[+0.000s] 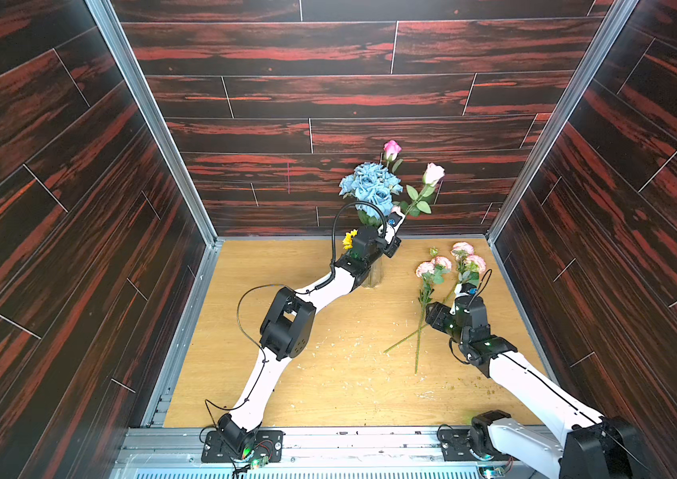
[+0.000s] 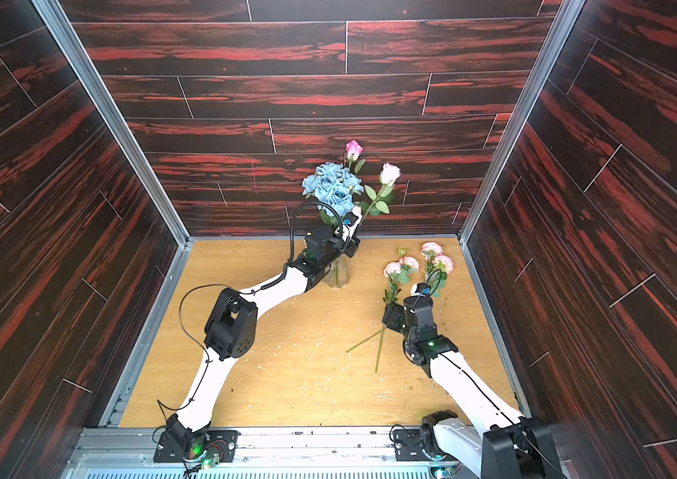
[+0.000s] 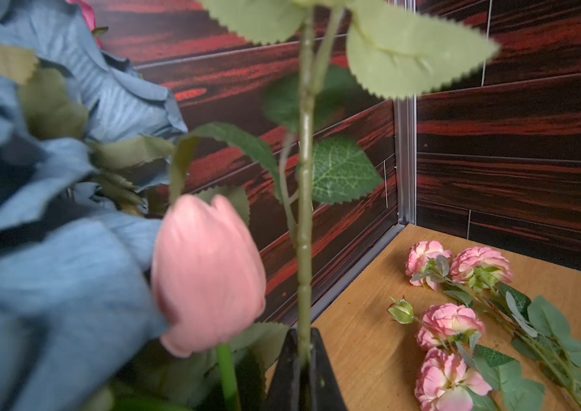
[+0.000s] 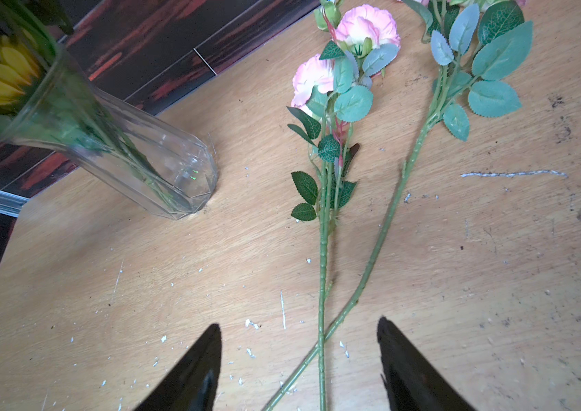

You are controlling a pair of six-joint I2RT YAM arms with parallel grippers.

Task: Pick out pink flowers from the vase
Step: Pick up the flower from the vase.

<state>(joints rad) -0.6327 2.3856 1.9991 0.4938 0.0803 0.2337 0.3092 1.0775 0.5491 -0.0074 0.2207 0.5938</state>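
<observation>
The left gripper [image 3: 304, 356] reached over the vase [image 2: 339, 271], its black fingers [image 3: 283, 373] pressed together on the green stem of a pale pink rosebud [image 1: 433, 173]. In the left wrist view the stem ran straight up from between the two tips, with serrated leaves branching off above.

The clear glass vase stood on the wooden table [image 1: 328, 331] near the back wall, partly hidden behind the left wrist in both top views. In it were a blue rose cluster [image 1: 370, 188] and a yellow sunflower [image 1: 350, 239] low at its mouth. A deeper pink rosebud [image 1: 391, 149] rose above the blue cluster. A pink tulip bud [image 3: 207, 274] sat just beside the gripped stem, against the blue petals. The pale pink rosebud leaned out to the right of the bunch, its lower stem hidden by the gripper, so I could not tell whether its end was in the vase.

Further right, well apart from the vase, ruffled pink flowers [image 1: 453, 261] lay flat on the table on two leafy stems, blooms toward the back wall. The stems crossed near their cut ends.

The right gripper [image 4: 298, 325] hung over that crossing, its fingers spread apart on either side of the stems and holding nothing.
</observation>
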